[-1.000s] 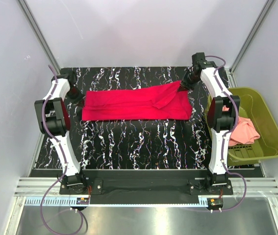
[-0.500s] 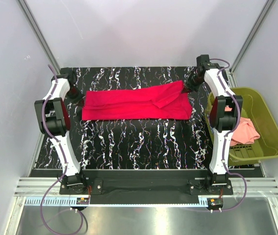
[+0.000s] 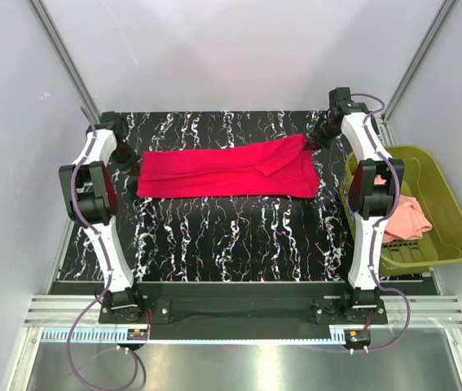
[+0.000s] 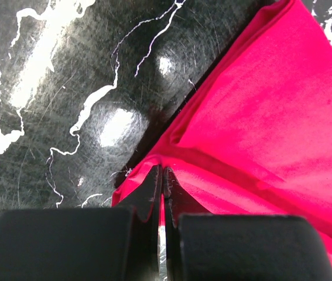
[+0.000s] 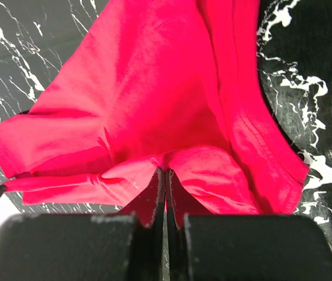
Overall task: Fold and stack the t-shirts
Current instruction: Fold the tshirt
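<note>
**Both end effectors clamped on the red t-shirt, one at each end**

My left end effector (image 4: 161, 175) has its fingers pressed together, with a fold of the red t-shirt (image 3: 226, 171) pinched at the tips. It grips the shirt's left end, right at the corner edge. My right end effector (image 5: 166, 175) is likewise closed on cloth, with bunched fabric at its tips at the shirt's far-right corner.

The shirt lies on the surface (image 3: 239, 236) as one long band in the far half. Its long axis runs left to right, from one end effector to the other, roughly parallel to the near edge. The right end is wider than the left. A flap lies diagonally on top near the right end, angled up toward the right grip. The left end is squarer and flatter.

The pink t-shirt (image 3: 406, 216) sits crumpled inside the basket (image 3: 446, 191), off the right edge of the surface and well apart from the red one. I can't tell which way it points.
</note>
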You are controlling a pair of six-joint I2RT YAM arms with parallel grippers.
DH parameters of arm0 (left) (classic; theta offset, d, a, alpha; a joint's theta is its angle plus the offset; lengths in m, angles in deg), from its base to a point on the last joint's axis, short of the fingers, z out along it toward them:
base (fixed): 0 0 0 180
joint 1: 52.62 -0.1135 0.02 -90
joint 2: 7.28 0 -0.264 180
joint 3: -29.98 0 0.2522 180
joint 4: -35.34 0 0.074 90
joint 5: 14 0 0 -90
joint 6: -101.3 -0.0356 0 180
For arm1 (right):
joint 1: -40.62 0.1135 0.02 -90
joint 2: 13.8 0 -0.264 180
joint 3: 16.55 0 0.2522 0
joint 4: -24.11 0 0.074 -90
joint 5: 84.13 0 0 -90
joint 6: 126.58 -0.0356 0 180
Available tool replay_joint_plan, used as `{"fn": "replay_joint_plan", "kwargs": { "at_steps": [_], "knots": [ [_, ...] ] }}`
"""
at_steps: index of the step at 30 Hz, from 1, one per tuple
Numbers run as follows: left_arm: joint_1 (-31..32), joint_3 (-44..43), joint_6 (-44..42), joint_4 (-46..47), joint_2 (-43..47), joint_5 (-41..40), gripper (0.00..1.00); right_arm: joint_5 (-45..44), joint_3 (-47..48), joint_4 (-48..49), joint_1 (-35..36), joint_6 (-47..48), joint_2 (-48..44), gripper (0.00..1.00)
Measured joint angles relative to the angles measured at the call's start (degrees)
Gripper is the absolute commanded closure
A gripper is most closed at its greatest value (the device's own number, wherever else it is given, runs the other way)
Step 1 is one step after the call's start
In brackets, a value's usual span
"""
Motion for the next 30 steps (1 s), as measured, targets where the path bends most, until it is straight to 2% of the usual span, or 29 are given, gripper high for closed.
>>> {"fn": "replay_joint_plan", "kwargs": {
  "at_steps": [10,12,16,18,19,20,21,22,23,24,26,30],
  "knots": [
    [0.0,-1.1,0.0,-0.5,-2.6,0.0,0.98,1.5,3.0,1.0,0.0,-0.1,4.3,1.00],
    [0.0,-1.9,0.0,-0.6,-3.0,0.0,0.90,1.6,3.4,0.9,0.0,-0.1,5.4,0.99],
    [0.0,-3.9,-0.1,-0.9,-3.4,0.0,0.64,1.8,5.8,0.9,-0.2,-0.2,7.8,0.92],
    [0.0,-4.9,0.1,-0.9,-3.4,0.0,0.59,2.2,8.1,0.6,-0.4,-0.4,9.5,0.85],
    [0.0,-5.2,0.1,-0.8,-3.3,0.0,0.52,2.6,9.7,0.5,-0.5,-0.5,10.5,0.76],
    [0.0,-5.4,0.1,-0.7,-3.3,0.0,0.49,2.6,11.1,0.6,-0.5,-0.6,11.4,0.72],
    [0.0,-5.4,0.1,-0.6,-3.1,0.0,0.45,3.0,14.4,0.0,-0.7,-0.7,13.1,0.59],
    [0.0,-5.4,0.0,-0.8,-3.0,-0.1,0.44,3.1,15.1,0.0,-0.8,-0.8,13.5,0.59],
    [0.0,-5.3,0.0,-0.8,-2.4,-0.1,0.43,3.1,17.3,-0.5,-0.9,-0.8,14.5,0.49],
    [0.0,-4.9,-0.1,-0.7,-1.7,-0.1,0.41,3.1,18.8,-0.8,-1.0,-1.2,15.0,0.44],
    [0.1,-3.4,-0.2,-0.5,0.8,0.0,0.39,3.1,20.3,-1.4,-1.3,-1.0,15.3,0.37],
    [0.3,3.0,-0.5,0.9,9.2,-0.1,0.37,3.0,19.8,-2.6,-1.4,-0.2,13.9,0.32]
  ]
}}
